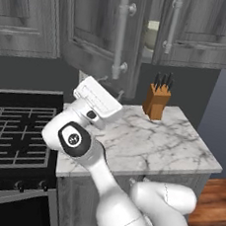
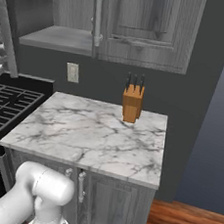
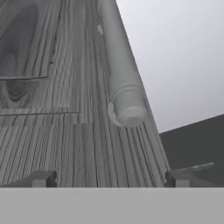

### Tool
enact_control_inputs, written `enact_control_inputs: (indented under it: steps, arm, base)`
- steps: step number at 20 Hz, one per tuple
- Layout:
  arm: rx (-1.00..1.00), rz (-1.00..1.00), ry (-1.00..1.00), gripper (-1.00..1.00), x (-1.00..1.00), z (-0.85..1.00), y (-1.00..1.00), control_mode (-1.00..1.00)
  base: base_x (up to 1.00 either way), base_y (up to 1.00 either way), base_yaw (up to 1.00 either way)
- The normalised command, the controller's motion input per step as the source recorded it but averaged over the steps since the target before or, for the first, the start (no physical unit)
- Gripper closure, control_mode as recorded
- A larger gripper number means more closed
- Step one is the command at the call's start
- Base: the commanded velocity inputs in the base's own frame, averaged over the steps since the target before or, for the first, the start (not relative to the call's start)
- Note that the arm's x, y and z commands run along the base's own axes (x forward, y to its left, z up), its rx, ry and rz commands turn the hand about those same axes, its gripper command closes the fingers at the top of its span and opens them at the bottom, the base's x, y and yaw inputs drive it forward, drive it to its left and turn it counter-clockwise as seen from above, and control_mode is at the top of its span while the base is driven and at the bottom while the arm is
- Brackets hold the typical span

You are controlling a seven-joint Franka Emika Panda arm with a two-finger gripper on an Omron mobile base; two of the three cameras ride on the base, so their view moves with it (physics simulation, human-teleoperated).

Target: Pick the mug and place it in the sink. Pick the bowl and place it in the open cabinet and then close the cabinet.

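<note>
Fingertips: my two dark fingertips (image 3: 43, 178) rise at the bottom of the hand view, spread wide with nothing between them, so my claw (image 3: 109, 179) is open and empty.
Door: close ahead of them is the grey wood-grain face of the open cabinet door (image 3: 52, 109), with the lower end of its bar handle (image 3: 124, 103) just beyond.
Bowl: it sits inside the cabinet (image 1: 194, 25), a pale curve (image 1: 151, 35) seen through the gap between the doors.
Step in hand: I judge that closing the cabinet is what remains.
How to do it well: I would press flat on the panel near the handle side, away from the hinge, and follow the door's arc rather than push straight, keeping my fingers clear of the bar so they do not snag.
Left base view: it alone shows my hand below the swung-out door, and the bowl behind it.
Right base view: it gives the cabinet's open shelf (image 2: 58, 39) from the side, and the knife block (image 2: 132, 104) on the marble counter (image 2: 82, 135).
Hand view: it alone tells me how near the door surface is.
</note>
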Motion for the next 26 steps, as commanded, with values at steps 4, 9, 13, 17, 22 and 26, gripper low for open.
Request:
enact_control_inputs:
  steps: [4,9,13,17,22,26]
  arm:
    - [0.19,0.00,0.24,-1.00,0.59,0.14,-1.00,-1.00]
    - [0.20,0.05,0.20,-1.00,0.83,0.15,-0.98,-1.00]
    - [0.23,0.15,0.13,-1.00,0.76,0.09,-0.99,-1.00]
    - [0.21,0.25,0.08,-1.00,0.92,0.07,-0.93,-1.00]
    - [0.22,0.30,0.04,-1.00,0.89,0.13,-0.92,-1.00]
    - [0.22,0.34,0.00,-1.00,0.91,0.05,-0.91,-1.00]
  base:
    - [0.00,0.00,0.00]
    - [0.00,0.00,0.00]
    - [0.00,0.00,0.00]
    - [0.00,0.00,0.00]
    - [0.00,0.00,0.00]
    - [0.00,0.00,0.00]
